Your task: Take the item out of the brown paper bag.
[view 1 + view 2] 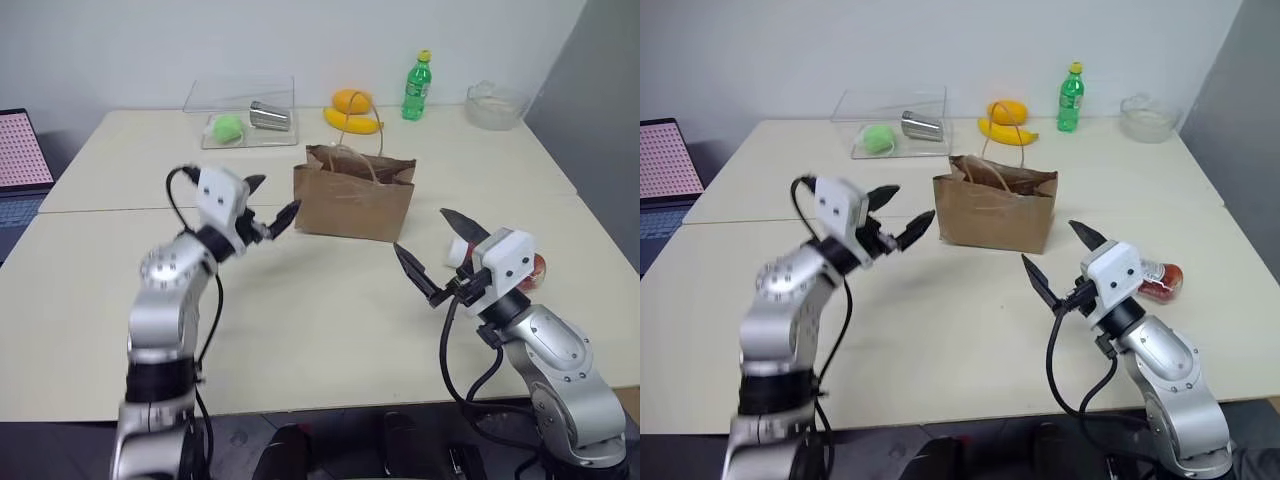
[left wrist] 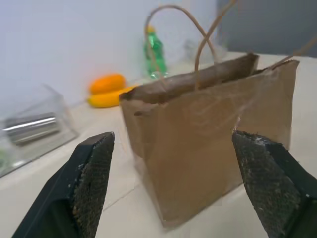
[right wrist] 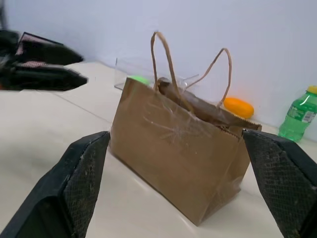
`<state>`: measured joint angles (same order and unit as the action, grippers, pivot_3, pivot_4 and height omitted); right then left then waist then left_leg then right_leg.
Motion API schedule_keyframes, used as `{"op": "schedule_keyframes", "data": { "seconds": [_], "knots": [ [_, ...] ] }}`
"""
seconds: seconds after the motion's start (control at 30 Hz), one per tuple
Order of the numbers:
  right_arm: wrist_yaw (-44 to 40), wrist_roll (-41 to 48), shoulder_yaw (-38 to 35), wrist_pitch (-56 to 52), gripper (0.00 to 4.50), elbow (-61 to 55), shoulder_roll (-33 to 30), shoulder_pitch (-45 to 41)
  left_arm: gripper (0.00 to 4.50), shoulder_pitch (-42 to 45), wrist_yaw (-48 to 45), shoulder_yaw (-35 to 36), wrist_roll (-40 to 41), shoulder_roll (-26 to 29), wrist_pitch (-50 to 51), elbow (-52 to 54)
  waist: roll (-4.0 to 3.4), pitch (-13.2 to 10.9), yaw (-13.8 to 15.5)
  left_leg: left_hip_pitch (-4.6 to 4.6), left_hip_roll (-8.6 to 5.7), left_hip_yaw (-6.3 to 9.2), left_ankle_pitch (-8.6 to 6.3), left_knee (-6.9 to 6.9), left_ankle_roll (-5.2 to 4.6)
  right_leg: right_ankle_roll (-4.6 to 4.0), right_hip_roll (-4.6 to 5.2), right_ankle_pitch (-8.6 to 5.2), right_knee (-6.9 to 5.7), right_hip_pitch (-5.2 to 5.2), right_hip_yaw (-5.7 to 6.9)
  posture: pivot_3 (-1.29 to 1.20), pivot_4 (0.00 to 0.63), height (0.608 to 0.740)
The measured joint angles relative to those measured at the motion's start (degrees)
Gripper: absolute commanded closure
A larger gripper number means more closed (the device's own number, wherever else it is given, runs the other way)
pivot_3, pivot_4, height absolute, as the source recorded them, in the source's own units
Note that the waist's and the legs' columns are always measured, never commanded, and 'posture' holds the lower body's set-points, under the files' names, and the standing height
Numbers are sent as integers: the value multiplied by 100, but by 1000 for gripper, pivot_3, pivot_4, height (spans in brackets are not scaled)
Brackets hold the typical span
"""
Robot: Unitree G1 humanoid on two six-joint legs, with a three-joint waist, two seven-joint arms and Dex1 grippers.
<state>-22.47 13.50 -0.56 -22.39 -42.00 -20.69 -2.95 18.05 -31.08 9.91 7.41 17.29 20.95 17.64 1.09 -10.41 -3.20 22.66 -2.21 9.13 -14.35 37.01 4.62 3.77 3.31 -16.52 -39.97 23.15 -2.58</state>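
A: What sits far left?
B: A laptop (image 1: 20,160) at the bench (image 1: 300,330) edge. Farther right, at the far side, a clear plastic box (image 1: 245,118) holds a green ball (image 1: 227,127) and a metal can (image 1: 270,116).
A: And the left gripper (image 1: 272,205)?
B: Jaws spread wide, holding nothing, just left of the brown paper bag (image 1: 353,197), not touching it.
A: The bag?
B: Upright mid-bench, top open, handles up. Beyond it lie a banana (image 1: 352,122) and an orange (image 1: 351,100), then a green soda bottle (image 1: 417,86).
A: The right gripper (image 1: 435,250)?
B: Also wide apart and empty, nearer than the bag, to its right.
A: The item (image 1: 1162,281)?
B: Lying on the bench just right of that gripper, outside the bag. A glass bowl (image 1: 494,105) stands far right.
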Motion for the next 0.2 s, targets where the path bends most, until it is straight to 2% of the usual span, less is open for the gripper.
{"op": "schedule_keyframes", "data": {
  "seconds": [0.1, 0.2],
  "knots": [
    [66, -211, -41, 485, 0, 88, 41, 251, 546, -652, 556, -31, -183, -319, -306, 112, 2, 12, 77, -15, -2, -2, -1, -2, -1, 0, -1, 0, 5, -19, 4, 0, 150, 740],
    [183, -408, -35, 898, 0, 328, 190, 432, 546, -836, 809, -129, -232, -459, -509, 72, 3, 12, 132, -26, -3, -3, -1, -2, -1, 0, -1, 0, 15, -38, 5, 0, 150, 740]
  ]
}}
